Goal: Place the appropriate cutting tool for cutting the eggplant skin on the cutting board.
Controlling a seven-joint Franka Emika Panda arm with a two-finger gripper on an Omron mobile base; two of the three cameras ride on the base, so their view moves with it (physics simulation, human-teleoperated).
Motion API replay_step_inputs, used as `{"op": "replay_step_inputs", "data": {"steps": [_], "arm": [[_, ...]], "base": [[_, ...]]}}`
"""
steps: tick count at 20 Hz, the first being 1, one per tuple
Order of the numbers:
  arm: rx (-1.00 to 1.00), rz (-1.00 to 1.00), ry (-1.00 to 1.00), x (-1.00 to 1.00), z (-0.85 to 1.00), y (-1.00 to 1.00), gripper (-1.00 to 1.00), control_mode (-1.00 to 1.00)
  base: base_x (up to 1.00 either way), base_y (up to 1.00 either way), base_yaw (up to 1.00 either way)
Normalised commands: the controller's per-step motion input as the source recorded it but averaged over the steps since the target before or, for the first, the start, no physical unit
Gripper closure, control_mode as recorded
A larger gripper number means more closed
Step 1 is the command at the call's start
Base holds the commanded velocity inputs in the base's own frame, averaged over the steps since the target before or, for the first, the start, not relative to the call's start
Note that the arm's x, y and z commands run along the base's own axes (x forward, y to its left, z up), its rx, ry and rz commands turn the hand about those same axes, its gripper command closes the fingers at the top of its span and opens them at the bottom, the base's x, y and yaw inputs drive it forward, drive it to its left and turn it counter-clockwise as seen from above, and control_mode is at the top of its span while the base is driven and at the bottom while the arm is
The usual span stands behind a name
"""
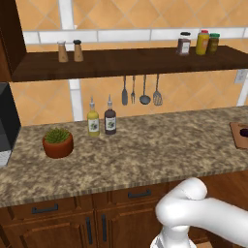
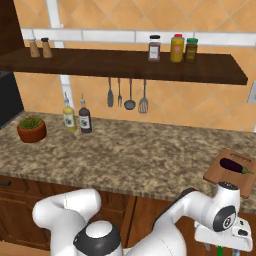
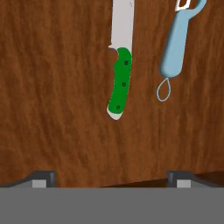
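1. I am looking down the hand view at a green-handled knife lying lengthwise on a wooden surface, dead ahead of the end effector.
2. The end effector is holding nothing, tips spread wide.
3. A pale blue peeler (likely my pick for skin) is lying parallel, just right.
4. The cutting board is sitting at the bench's right end, carrying the eggplant.

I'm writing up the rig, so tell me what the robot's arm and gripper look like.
The arm is glossy white with rounded, tube-like links and dark grey bands at the joints. One joint cap is a grey disc with a dark ring. The gripper has two small dark grey fingers with lighter grey square tips.
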Motion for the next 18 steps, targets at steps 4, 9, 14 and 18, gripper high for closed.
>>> {"op": "replay_step_inputs", "data": {"steps": [4, 9, 14, 18], "arm": [[0.0, 0.0, 0.0, 0.52, -0.02, -0.24, -1.0, -1.0], [0.0, 0.0, 0.0, 0.31, -0.18, -0.31, -1.0, -1.0], [0.0, 0.0, 0.0, 0.24, -0.2, -0.38, -1.0, -1.0], [0.0, 0.0, 0.0, 0.25, -0.25, -0.4, -1.0, -1.0]], "base": [[0.0, 0.0, 0.0], [0.0, 0.0, 0.0], [0.0, 0.0, 0.0], [0.0, 0.0, 0.0]]}}
